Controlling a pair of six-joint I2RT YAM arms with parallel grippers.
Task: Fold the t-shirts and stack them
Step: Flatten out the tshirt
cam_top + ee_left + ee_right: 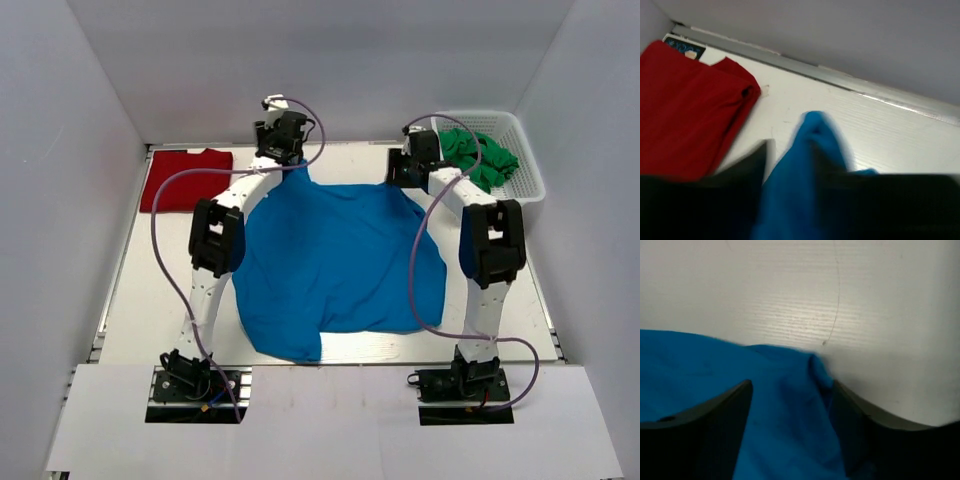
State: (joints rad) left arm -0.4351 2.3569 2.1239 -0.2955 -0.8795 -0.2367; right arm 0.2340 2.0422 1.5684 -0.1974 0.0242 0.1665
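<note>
The bright blue t-shirt [335,265] lies spread across the middle of the table. My left gripper [287,160] is at its far left corner. In the left wrist view it is open around a bunched peak of the blue t-shirt [805,165], and the picture is blurred. My right gripper [405,178] is at the shirt's far right corner. Its jaws stand apart over the blue t-shirt's edge [790,415], which lies low on the table between them with a ridge by the right finger [855,425]. The dark red t-shirt [185,178] lies folded at the far left and also shows in the left wrist view [685,110].
A white basket [528,165] at the far right holds green cloth [480,155]. White walls enclose the table on three sides. The table's back rail [850,82] runs just beyond the left gripper. Purple cables loop over both arms.
</note>
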